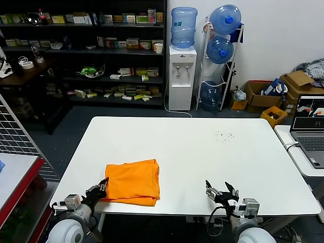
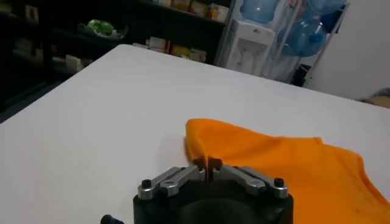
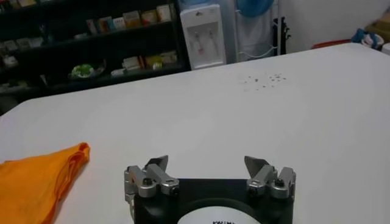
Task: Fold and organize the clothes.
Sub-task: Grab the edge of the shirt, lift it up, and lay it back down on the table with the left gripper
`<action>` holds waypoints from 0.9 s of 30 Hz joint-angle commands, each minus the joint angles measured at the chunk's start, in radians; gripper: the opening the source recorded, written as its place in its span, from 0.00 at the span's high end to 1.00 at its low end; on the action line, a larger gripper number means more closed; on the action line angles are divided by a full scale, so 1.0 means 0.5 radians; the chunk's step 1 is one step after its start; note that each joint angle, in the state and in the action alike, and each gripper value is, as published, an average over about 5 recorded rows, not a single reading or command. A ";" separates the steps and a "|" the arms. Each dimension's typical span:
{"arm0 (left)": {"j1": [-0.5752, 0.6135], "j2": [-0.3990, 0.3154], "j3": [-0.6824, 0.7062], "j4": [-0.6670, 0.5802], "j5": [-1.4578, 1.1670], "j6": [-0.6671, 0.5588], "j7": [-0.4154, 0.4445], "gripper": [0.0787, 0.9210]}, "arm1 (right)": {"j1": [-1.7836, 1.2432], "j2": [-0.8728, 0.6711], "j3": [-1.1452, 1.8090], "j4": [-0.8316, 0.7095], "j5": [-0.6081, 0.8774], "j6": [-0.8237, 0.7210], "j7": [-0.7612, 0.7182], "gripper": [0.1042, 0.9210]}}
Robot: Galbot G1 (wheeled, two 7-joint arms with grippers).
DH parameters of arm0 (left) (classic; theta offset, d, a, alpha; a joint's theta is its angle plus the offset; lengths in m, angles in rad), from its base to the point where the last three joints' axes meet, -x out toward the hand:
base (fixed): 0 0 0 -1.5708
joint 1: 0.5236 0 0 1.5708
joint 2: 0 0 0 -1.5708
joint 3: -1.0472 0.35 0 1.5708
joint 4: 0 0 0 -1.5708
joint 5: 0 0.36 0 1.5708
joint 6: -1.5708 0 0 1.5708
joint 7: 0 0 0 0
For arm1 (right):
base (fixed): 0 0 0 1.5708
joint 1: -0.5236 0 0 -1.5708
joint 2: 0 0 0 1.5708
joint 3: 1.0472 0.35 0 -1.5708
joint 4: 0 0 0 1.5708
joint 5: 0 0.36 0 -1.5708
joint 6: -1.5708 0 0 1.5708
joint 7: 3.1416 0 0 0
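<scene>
I judge the orange T-shirt point(image 1: 132, 182) folded on the white table point(image 1: 202, 147); my left gripper point(image 1: 97, 191) sits pinched shut on its left edge, right gripper point(image 1: 221, 193) wide apart, so only tidying remains.

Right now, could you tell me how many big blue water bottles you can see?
4: one on the white dispenser, and three stacked on the rack beside it, top, middle and bottom.
</scene>
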 commanded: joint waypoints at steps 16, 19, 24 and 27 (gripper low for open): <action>0.178 0.511 -0.337 -0.815 -0.088 0.286 -0.322 0.97 | 0.098 0.001 -0.037 -0.084 0.007 0.040 -0.011 0.12; 0.248 0.622 -0.475 -0.878 -0.155 0.320 -0.353 0.97 | 0.123 -0.001 -0.053 -0.110 0.008 0.055 -0.019 0.12; 0.343 0.738 -0.699 -0.888 -0.251 0.363 -0.385 0.97 | 0.162 -0.014 -0.077 -0.140 0.013 0.070 -0.027 0.12; 0.371 0.798 -0.780 -0.845 -0.281 0.366 -0.387 0.97 | 0.180 -0.024 -0.087 -0.150 0.022 0.074 -0.028 0.12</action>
